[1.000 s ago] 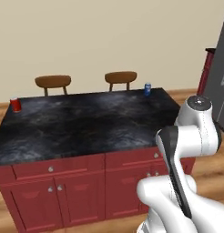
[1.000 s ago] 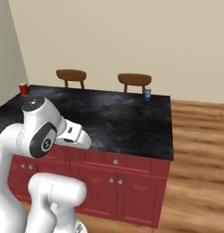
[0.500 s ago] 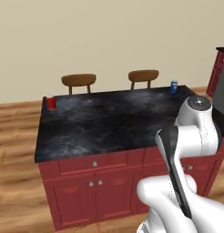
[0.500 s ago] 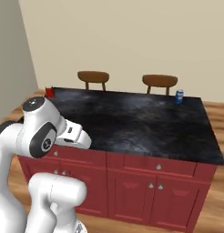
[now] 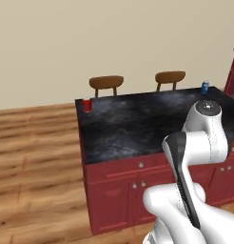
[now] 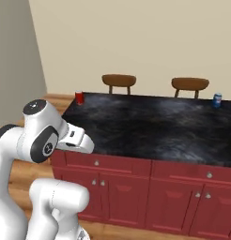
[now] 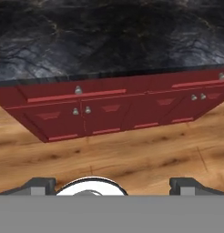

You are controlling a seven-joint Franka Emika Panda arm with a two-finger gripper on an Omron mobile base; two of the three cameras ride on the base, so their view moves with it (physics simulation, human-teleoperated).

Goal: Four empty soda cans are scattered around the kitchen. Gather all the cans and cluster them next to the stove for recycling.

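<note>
Left base view: behind the arm (image 5: pixel 195 157) at its left, high, facing forward and down at the island (image 5: pixel 138 125) from mid range; arm fills 4–5 o'clock. Right base view: same height behind-right, arm (image 6: pixel 40 140) at 8 o'clock, island (image 6: pixel 155 126) centre to 3 o'clock. Both share the black countertop, two chairs (image 5: pixel 106 85) (image 6: pixel 119 82) at 12 o'clock, cream wall. Hand view: low, pitched down, close to the red cabinet front (image 7: pixel 109 109); countertop edge at 12 o'clock, wood floor (image 7: pixel 109 157) below.
</note>
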